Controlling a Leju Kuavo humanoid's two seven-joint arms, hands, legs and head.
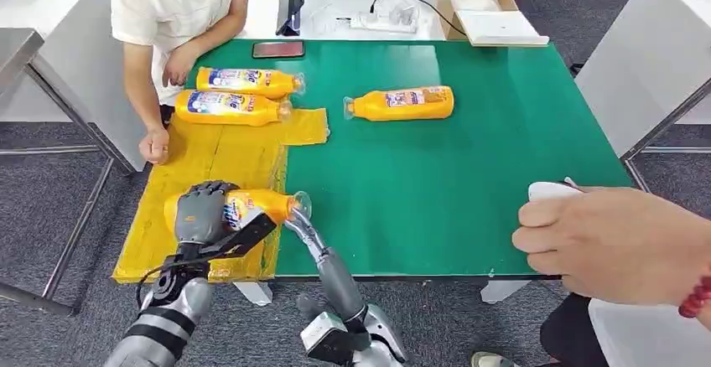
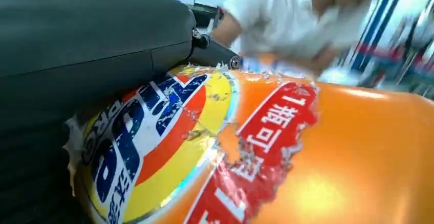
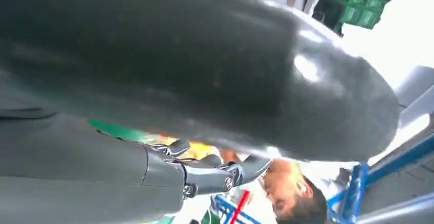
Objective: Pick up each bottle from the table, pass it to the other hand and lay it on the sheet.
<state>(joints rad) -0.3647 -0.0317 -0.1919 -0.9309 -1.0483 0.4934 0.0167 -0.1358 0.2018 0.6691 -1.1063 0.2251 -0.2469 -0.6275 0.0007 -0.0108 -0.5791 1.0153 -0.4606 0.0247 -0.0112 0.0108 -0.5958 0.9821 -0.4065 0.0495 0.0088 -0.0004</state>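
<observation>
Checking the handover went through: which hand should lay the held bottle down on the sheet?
Left. The left hand already grips the bottle over the yellow sheet; the right hand only reaches its cap end.

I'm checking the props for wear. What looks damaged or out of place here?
The held bottle's label is torn and peeling in the left wrist view. One bottle lies on bare green table, off the yellow sheet.

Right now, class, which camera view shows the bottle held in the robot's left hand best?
The head view: it shows the whole orange bottle, held by the left hand above the yellow sheet. The left wrist view shows just its torn label up close. The right wrist view shows a blurred orange patch at most.
</observation>
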